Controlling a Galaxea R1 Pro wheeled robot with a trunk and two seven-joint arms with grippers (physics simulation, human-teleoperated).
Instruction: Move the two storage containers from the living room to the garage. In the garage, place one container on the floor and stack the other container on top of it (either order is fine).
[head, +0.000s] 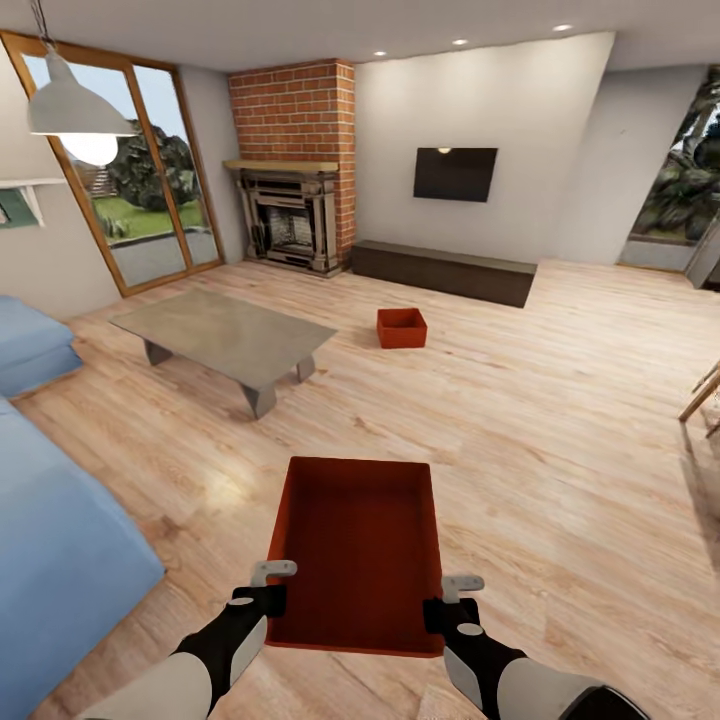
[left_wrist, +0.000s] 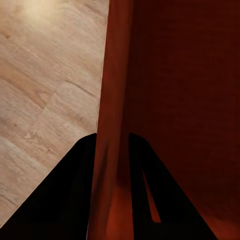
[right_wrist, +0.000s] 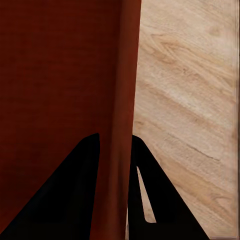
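A red-orange container (head: 360, 550) is gripped between both grippers above the light wood plank floor (head: 560, 400): the left gripper (left_wrist: 112, 145) is clamped on one side wall, the right gripper (right_wrist: 115, 145) on the opposite wall. Well ahead of them, the second container (head: 401, 328) is set on the planks, beside the grey low table (head: 225, 335), before the low dark TV bench.

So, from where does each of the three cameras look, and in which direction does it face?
Head view: from the robot's head, forward and down over the living room; both forearms and fingers hold the near container.
Left wrist view: along the left fingers, astride the container's wall.
Right wrist view: along the right fingers, astride the opposite wall.
All share this container.
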